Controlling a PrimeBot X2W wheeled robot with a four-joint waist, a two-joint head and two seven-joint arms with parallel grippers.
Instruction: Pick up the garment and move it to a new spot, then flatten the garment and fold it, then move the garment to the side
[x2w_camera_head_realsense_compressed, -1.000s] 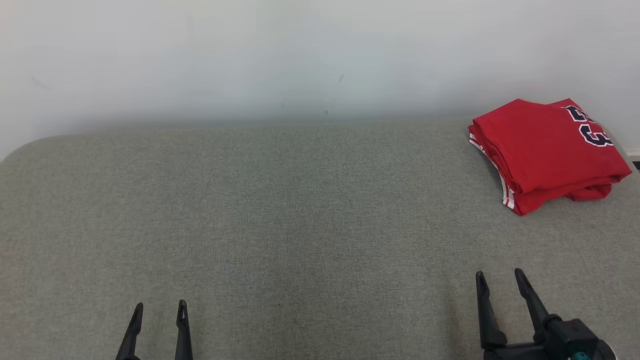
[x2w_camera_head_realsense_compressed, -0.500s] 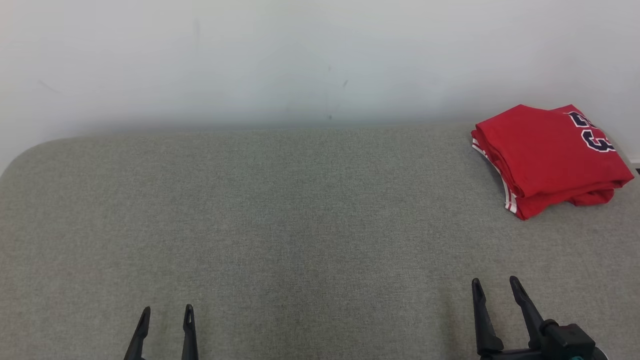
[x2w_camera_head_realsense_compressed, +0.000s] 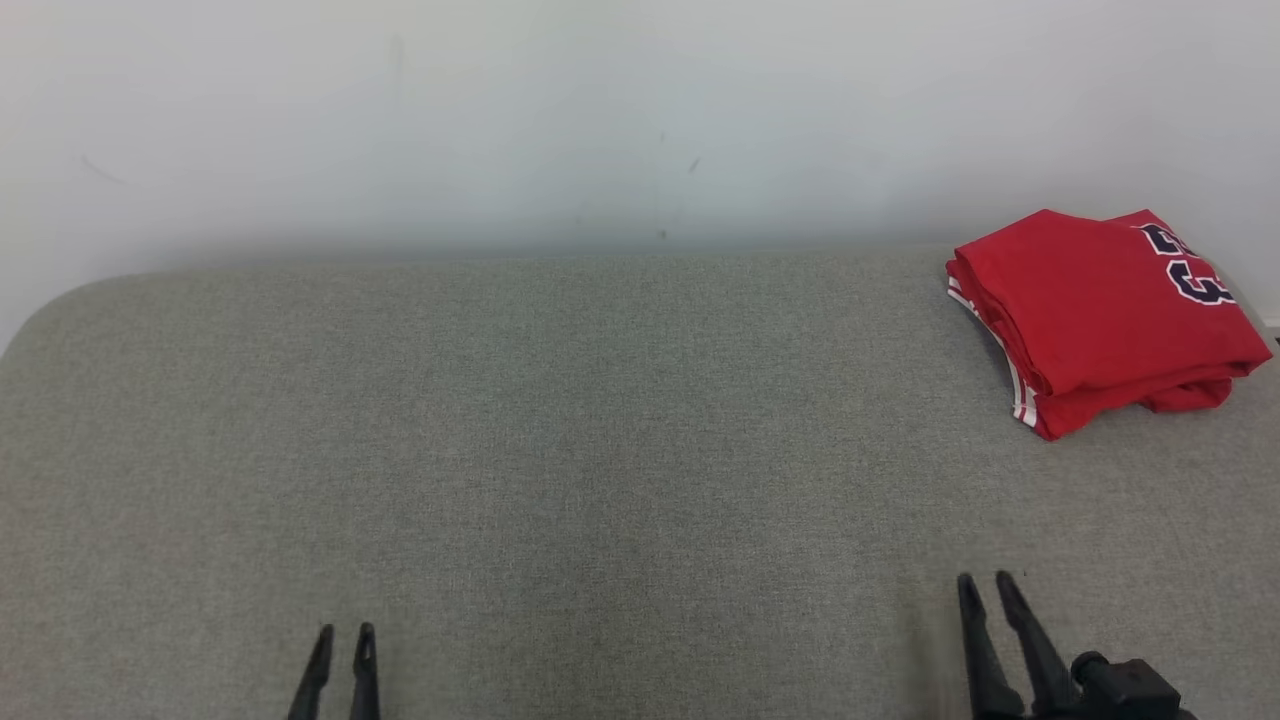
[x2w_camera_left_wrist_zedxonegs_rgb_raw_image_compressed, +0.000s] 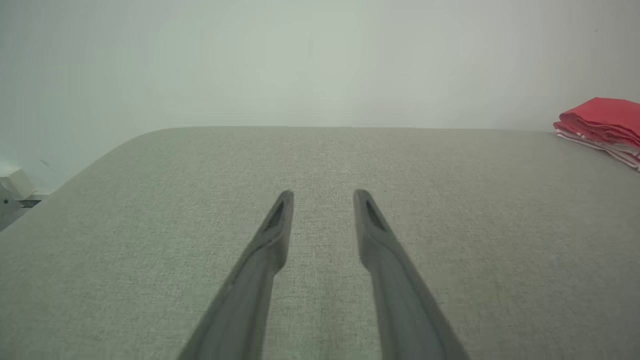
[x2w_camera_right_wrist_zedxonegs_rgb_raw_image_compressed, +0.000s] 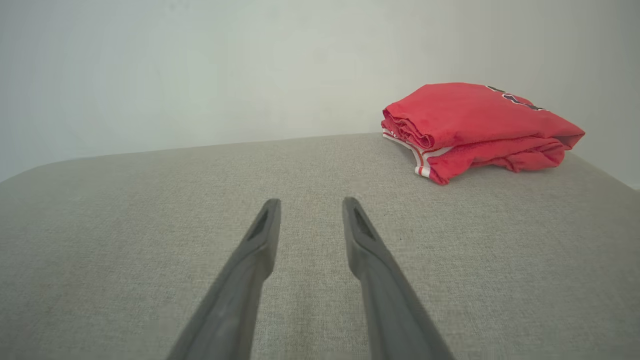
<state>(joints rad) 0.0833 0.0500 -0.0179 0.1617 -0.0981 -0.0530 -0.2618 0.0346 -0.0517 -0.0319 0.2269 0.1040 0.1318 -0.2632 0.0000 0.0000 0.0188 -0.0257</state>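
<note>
The garment (x2w_camera_head_realsense_compressed: 1100, 310) is a red jersey with dark numerals and white trim, folded into a thick stack at the far right of the grey fabric surface (x2w_camera_head_realsense_compressed: 600, 450). It lies at the right edge of the left wrist view (x2w_camera_left_wrist_zedxonegs_rgb_raw_image_compressed: 605, 120) and at the upper right of the right wrist view (x2w_camera_right_wrist_zedxonegs_rgb_raw_image_compressed: 470, 125). My left gripper (x2w_camera_head_realsense_compressed: 343, 632) is low at the near left, open with a narrow gap and nothing between its fingers (x2w_camera_left_wrist_zedxonegs_rgb_raw_image_compressed: 322, 192). My right gripper (x2w_camera_head_realsense_compressed: 985, 580) is at the near right, well short of the garment, also open and empty (x2w_camera_right_wrist_zedxonegs_rgb_raw_image_compressed: 310, 201).
A plain pale wall (x2w_camera_head_realsense_compressed: 640, 120) rises right behind the surface's far edge. The surface has a rounded far-left corner (x2w_camera_head_realsense_compressed: 60, 295). A small white object (x2w_camera_left_wrist_zedxonegs_rgb_raw_image_compressed: 15, 185) sits beyond that corner in the left wrist view.
Both grippers' fingers have drawn closer together and slid back toward the near edge. The garment has stayed put, while the head view has shifted slightly.
</note>
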